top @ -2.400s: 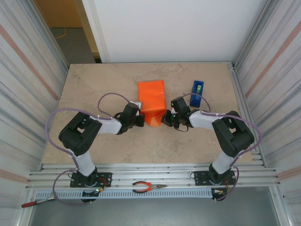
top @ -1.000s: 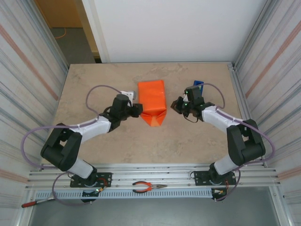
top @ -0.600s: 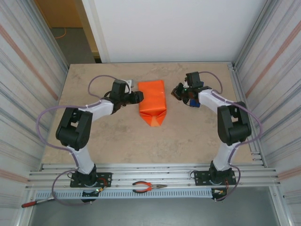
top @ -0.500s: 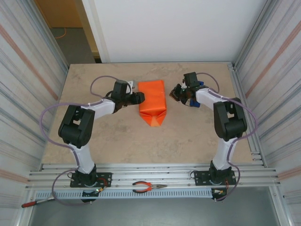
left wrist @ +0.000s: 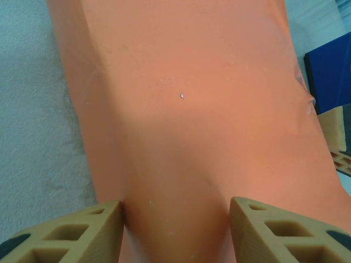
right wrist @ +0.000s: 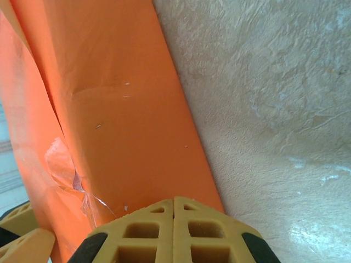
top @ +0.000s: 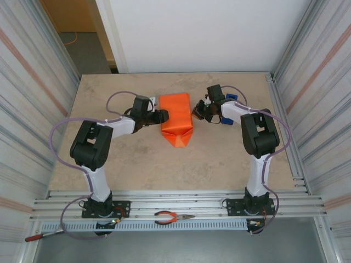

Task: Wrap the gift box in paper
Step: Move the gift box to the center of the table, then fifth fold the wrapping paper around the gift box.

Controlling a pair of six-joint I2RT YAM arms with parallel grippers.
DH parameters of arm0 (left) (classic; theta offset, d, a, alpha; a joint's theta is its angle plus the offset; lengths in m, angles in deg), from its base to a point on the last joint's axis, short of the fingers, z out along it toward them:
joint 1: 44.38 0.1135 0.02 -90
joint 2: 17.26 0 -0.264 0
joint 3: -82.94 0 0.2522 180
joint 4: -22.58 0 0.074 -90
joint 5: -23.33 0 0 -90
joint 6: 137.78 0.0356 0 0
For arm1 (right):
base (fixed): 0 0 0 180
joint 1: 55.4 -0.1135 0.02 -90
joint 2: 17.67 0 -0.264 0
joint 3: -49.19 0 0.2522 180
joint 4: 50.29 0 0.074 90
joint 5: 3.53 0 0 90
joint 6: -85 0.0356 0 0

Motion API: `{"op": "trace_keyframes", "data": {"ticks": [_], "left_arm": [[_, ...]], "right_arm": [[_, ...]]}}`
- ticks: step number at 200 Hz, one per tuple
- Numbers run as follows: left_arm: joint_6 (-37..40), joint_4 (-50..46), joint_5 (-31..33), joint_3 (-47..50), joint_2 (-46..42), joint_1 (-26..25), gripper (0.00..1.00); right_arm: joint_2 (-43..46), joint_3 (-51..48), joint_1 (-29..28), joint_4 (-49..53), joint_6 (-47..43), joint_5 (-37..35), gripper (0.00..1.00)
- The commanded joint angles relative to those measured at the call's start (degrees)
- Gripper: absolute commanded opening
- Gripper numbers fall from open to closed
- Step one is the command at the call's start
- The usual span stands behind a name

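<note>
Both arms have swung from the parcel's near, pointed end up to its far half. Left of the gift box (top: 176, 112), the left gripper (top: 163, 115) has parted its fingers (left wrist: 82, 230); they rest against the orange paper (left wrist: 181, 109), apparently holding nothing. Right of the box, the right gripper (top: 196, 111) presses in with its fingers together. The side folds look ready for taping, and the blue tape dispenser (top: 231, 98) waits further right. No writing is legible.

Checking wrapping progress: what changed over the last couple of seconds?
The left end effector and right end effector moved from the near folded end of the gift box to flank its far half, left one open, right one shut. The box stayed put.
</note>
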Motion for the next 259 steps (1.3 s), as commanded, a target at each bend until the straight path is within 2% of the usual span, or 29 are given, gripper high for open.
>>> {"op": "trace_keyframes", "data": {"ticks": [1, 48, 93, 132, 167, 212, 233, 259], "left_arm": [[-1.03, 0.65, -2.10, 3.37, -3.11, -3.42, 0.53], [-2.69, 2.75, 0.52, 9.47, -8.54, -5.03, 0.52], [-0.39, -0.46, 1.50, 6.78, -10.48, -1.73, 0.53], [1.91, -2.46, 1.90, 6.16, -15.54, 0.20, 0.57], [2.62, -2.98, 2.83, 9.96, -21.67, 0.20, 0.64], [0.81, -4.10, 4.60, 17.45, -29.24, 0.20, 0.74], [-0.94, -4.00, 5.87, 21.11, -32.12, 0.18, 0.82], [-2.52, -4.04, 7.30, 24.46, -34.50, 0.20, 0.98]], "right_arm": [[-1.27, 0.02, -3.08, 0.49, -1.92, 3.38, 0.00], [0.45, -2.50, -4.72, -0.35, -1.41, 2.66, 0.00], [5.35, -4.51, -0.64, 1.10, -1.39, 1.05, 0.00], [12.22, -9.73, 3.44, 2.13, -2.00, 0.09, 0.13], [19.01, -16.25, 3.43, 3.18, -3.28, -1.53, 0.23], [28.32, -26.87, -2.10, 3.67, -2.44, -6.97, 0.34], [30.26, -30.04, -7.25, 3.87, -1.01, -10.82, 0.39], [29.09, -30.93, -13.83, 3.64, 0.65, -14.99, 0.41]]}}
